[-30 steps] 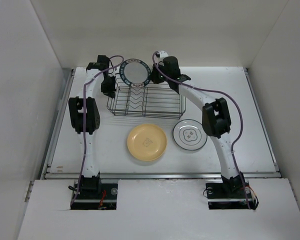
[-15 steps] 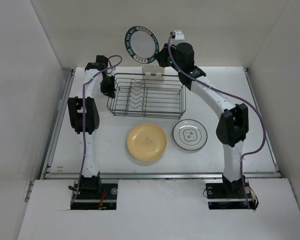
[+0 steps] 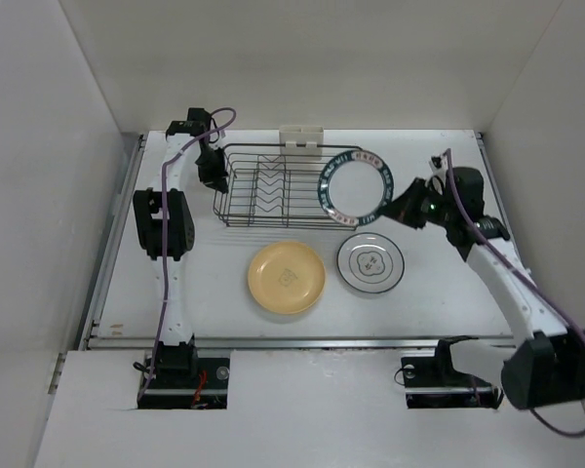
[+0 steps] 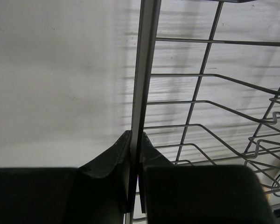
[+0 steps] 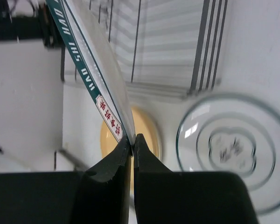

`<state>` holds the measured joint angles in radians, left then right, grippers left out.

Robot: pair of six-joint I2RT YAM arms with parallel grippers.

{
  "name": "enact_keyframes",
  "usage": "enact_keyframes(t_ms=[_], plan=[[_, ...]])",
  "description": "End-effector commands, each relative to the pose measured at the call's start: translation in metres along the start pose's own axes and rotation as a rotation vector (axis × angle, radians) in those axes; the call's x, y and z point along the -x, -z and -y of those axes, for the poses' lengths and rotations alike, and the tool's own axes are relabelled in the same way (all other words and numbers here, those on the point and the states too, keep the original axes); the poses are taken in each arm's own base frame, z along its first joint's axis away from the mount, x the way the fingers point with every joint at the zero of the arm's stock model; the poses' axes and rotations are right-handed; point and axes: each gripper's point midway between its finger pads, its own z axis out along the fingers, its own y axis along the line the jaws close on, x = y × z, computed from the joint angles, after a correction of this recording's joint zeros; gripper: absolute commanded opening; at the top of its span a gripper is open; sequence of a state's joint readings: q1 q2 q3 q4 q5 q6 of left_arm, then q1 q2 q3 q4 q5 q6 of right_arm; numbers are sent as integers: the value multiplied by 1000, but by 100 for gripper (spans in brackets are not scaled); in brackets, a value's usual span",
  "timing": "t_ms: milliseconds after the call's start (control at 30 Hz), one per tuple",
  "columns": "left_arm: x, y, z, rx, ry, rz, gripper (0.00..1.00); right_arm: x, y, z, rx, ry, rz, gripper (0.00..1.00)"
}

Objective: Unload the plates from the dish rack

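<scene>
White walls [image 3: 302, 68] boxed in a white table [image 3: 214, 292]. The dark wire dish rack [image 3: 273, 185] stood near its far edge, a small white holder [image 3: 301, 137] on the far side. The left gripper [image 4: 134, 154] pinched the rack's left rim wire. The right gripper [image 5: 132, 142] clamped the edge of a green-rimmed plate [image 3: 356, 188], held tilted in the air by the rack's right end. A yellow plate [image 3: 287, 278] and a white plate [image 3: 370, 263] lay flat in front of the rack.

Dish rack [image 3: 286, 185], yellow plate [image 3: 287, 278] and white plate [image 3: 370, 263] fill the middle; the table [image 3: 458, 156] lies open far right.
</scene>
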<state>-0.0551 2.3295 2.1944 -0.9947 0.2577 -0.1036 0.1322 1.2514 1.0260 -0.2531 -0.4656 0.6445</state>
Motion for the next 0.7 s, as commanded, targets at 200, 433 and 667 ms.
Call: enact_keyframes(t_ms=[200,433,667], plan=[[9,14,16,-28,63,48,2,-120,82,46,-110,-288,-144,0],[13,39,15,-6,6,109,63,-140,80,92,-280,-437,-112,0],[17,76,19,1,-29,179,82,-134,69,116,-381,-456,-82,2]])
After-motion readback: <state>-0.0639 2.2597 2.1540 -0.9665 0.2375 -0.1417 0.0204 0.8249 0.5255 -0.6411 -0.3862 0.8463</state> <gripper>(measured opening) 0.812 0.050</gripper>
